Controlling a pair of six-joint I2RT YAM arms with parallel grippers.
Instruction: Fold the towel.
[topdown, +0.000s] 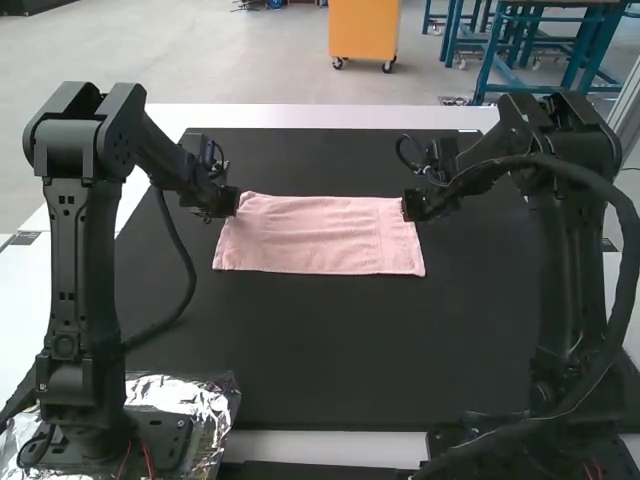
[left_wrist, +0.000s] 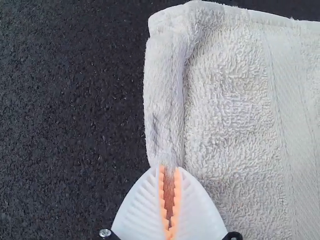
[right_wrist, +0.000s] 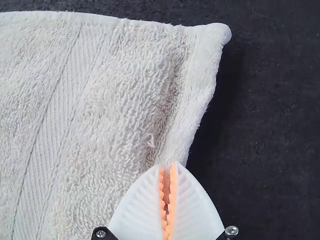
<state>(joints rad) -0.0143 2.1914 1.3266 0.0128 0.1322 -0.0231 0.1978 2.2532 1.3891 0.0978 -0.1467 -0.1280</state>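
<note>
Your left gripper (left_wrist: 169, 167) and right gripper (right_wrist: 167, 165) pinch opposite side edges of the towel (topdown: 320, 236) on the black mat (topdown: 330, 350), a fold apparently starting, an even, paired lift next.

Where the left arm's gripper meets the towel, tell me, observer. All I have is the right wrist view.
Observer: The left gripper is on the towel's left edge, near the far corner.
Operator: Report its jaws.
Observer: Closed, tips pinching the raised strip along that edge.
Operator: Now describe the towel's near edge.
Observer: It runs almost straight from side to side, flat on the black mat.
</note>
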